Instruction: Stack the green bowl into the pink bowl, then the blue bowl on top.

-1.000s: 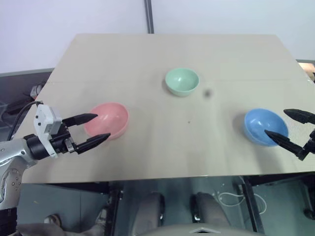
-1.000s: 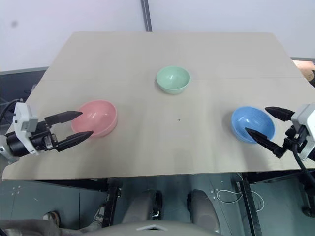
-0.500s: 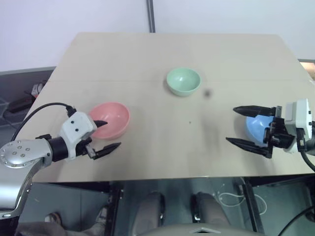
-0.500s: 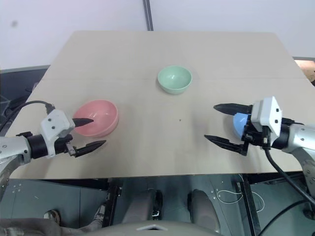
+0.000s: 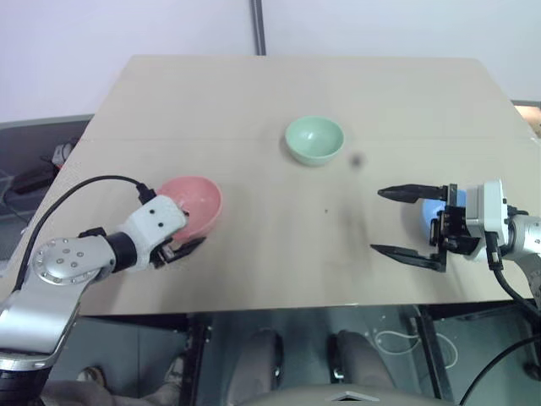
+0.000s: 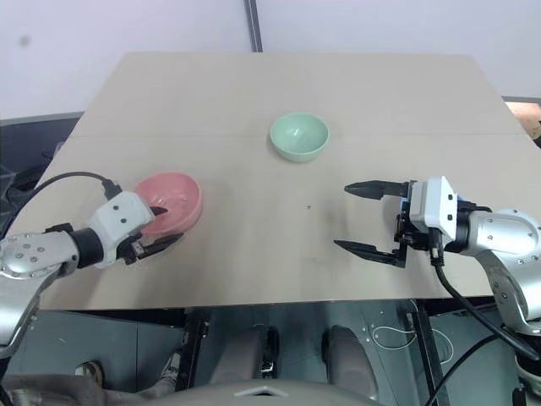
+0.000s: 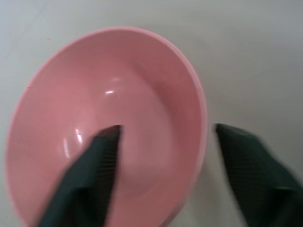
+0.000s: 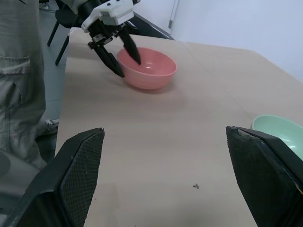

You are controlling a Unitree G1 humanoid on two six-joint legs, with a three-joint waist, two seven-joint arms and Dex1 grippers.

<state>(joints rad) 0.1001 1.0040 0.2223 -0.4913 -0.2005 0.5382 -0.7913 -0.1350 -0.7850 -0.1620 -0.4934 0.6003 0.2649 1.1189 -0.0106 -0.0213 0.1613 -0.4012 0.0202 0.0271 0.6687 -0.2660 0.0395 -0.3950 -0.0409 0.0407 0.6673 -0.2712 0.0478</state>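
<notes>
Your left gripper (image 7: 163,137) straddles the near rim of the pink bowl (image 5: 196,203), one finger inside, one outside, not yet clenched. Your right gripper (image 6: 365,218) hangs spread wide over bare table (image 5: 279,93), hiding most of the blue bowl (image 5: 430,212). The green bowl (image 5: 314,139) sits farther back.

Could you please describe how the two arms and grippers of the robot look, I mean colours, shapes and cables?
Both arms are silver-grey metal with rounded joints. Each wrist carries a white boxy block over a black section. The left gripper and the right gripper each have two long, black, pointed fingers. A black cable loops over the left arm; another hangs under the right arm.
</notes>
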